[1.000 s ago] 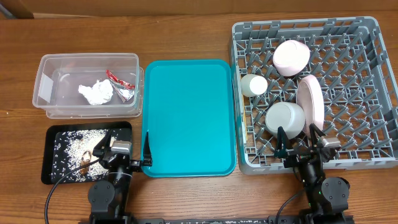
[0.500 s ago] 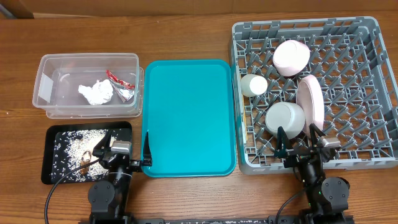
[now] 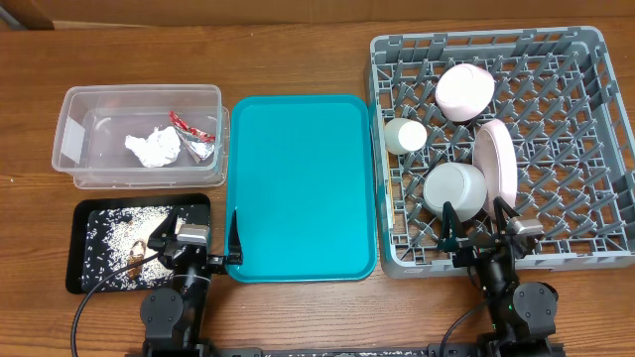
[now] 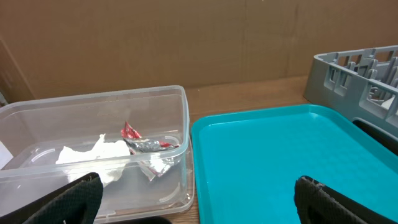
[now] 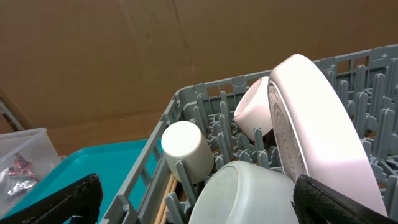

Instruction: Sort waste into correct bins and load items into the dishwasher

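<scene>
Wooden table (image 3: 298, 40): teal tray (image 3: 301, 188) lies between tub (image 3: 139, 90) and rack (image 3: 486, 38).

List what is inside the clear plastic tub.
The clear plastic tub holds a crumpled white tissue and a red-and-silver foil wrapper beside it. Anything beneath the tissue is covered.

The table (image 3: 298, 50) is brown wood with dark lines running along it. Behind it stands a flat brown wall (image 4: 155, 43), which may be cardboard, though it is hard to tell. The light is soft and even.
</scene>
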